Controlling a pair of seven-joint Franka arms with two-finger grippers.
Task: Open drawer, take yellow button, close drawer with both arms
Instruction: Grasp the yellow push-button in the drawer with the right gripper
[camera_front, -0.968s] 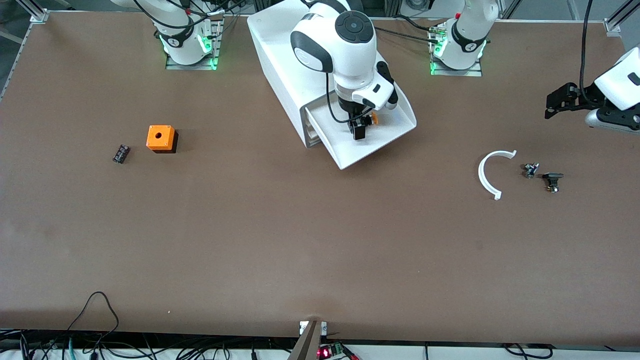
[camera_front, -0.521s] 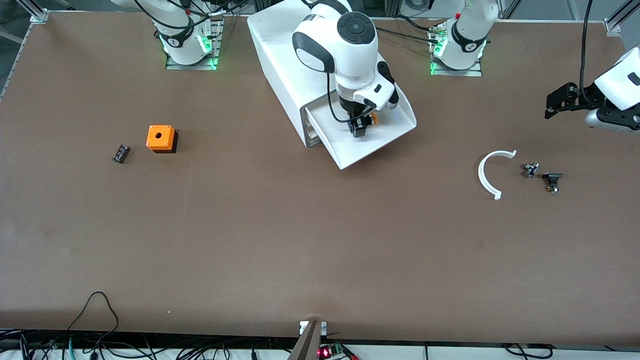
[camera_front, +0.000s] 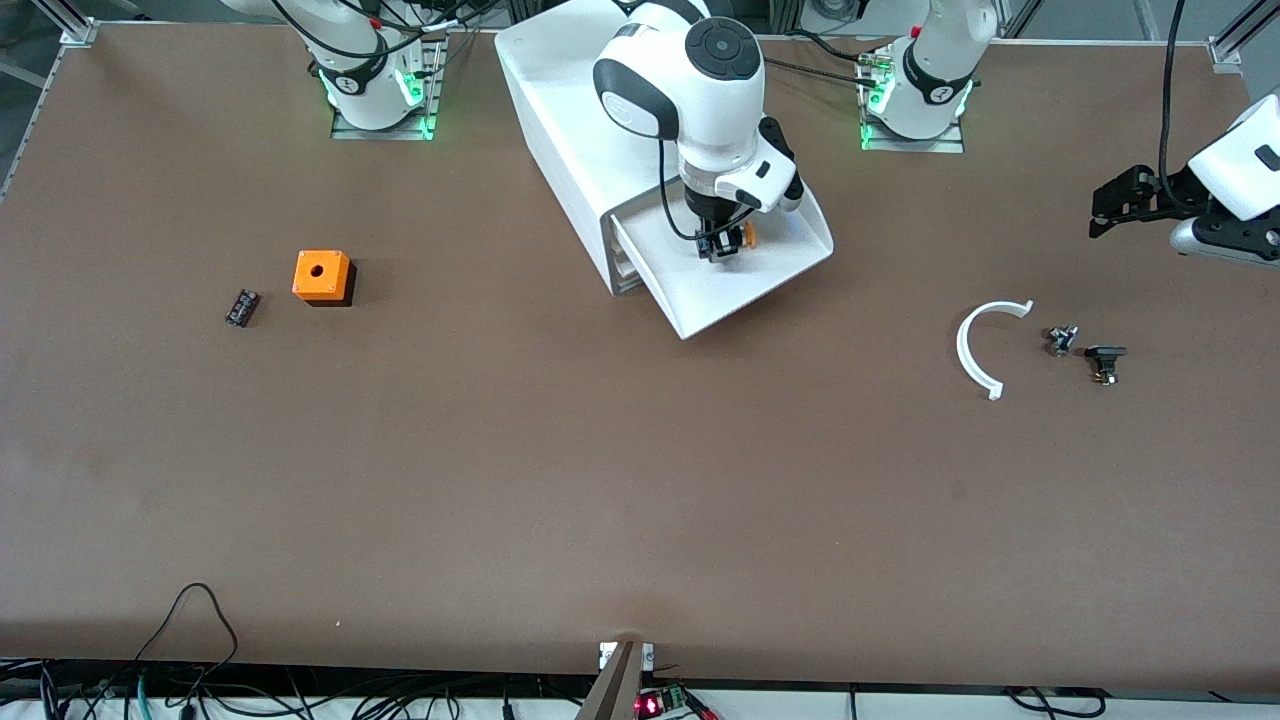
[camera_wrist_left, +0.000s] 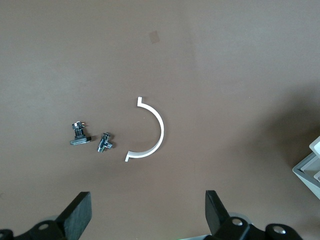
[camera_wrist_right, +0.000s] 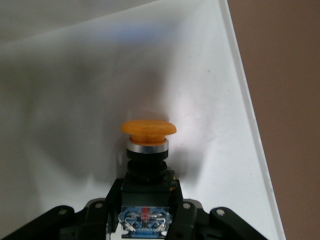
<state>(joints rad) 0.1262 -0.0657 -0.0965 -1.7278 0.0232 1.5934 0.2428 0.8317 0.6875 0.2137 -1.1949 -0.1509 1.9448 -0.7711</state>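
Your right gripper (camera_front: 722, 245) is down in the pulled-out top drawer (camera_front: 780, 262), and its fingers look pinched tight on the black body of the button (camera_wrist_right: 148, 150), with the orange cap sticking out past the tips. The button looks small, light and hard, and its cap is round and probably slippery, so you should hold it by the black body, not the cap, and lift slowly so it does not twist out. Your left gripper (camera_wrist_left: 147, 215) waits with its fingers spread wide, over the table near the white curved piece (camera_wrist_left: 150, 131) and two little metal parts (camera_wrist_left: 92, 140).
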